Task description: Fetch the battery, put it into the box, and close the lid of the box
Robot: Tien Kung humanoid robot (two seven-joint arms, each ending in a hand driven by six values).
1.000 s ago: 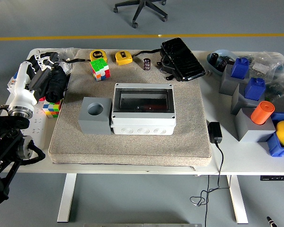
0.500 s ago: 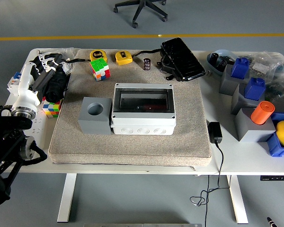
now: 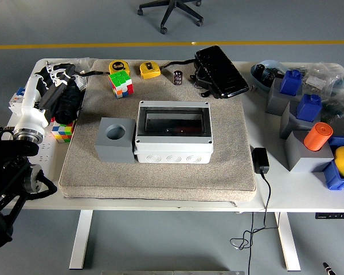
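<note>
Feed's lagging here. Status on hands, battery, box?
Left hand at table's far-left, over black clutter, grip unclear. Right arm out of view. Battery untouched behind box, lid closed. Path clear.

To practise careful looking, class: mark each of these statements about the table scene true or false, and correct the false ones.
1. The white box sits on the beige mat. True.
2. The grey block stands to the right of the box. False: it touches the box's left side.
3. The small dark battery lies inside the box. False: it stands at the mat's far edge.
4. The left hand is over the table's left end. True.
5. Two yellow tape measures lie near the far edge. True.
</note>
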